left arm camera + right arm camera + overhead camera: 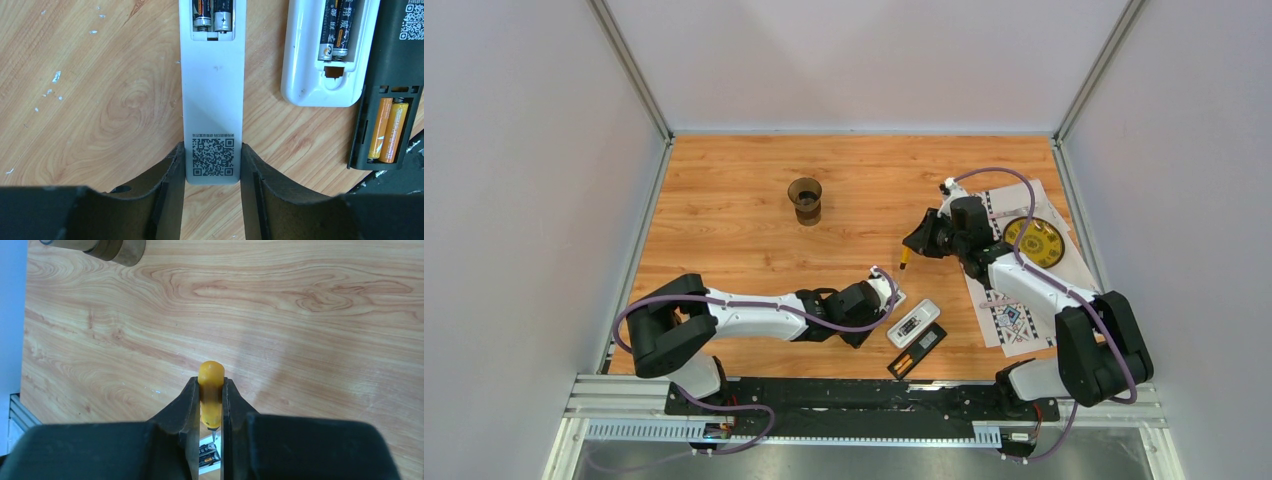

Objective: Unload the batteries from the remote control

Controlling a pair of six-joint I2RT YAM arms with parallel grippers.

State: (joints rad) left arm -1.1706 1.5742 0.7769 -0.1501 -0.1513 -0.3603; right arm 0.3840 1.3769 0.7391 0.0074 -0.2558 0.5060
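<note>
Top: the left end effector (886, 289) clamps the remote (897, 297); beyond the remote, the right end effector (920, 241) grips a screwdriver (905, 258).
Left wrist: batteries (213, 18) sit in the remote's far end.
Right wrist: tip aimed at the remote; pry one cell's end gently while the remote is braced.

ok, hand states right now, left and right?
Left hand: closed on the slim white remote.
Right hand: closed on the orange-handled screwdriver.

The left arm (749, 316) and right arm (1036, 287) have white links and black joints. A purple cable (636, 308) loops along each. The fingers (167, 187) are matte black.
</note>
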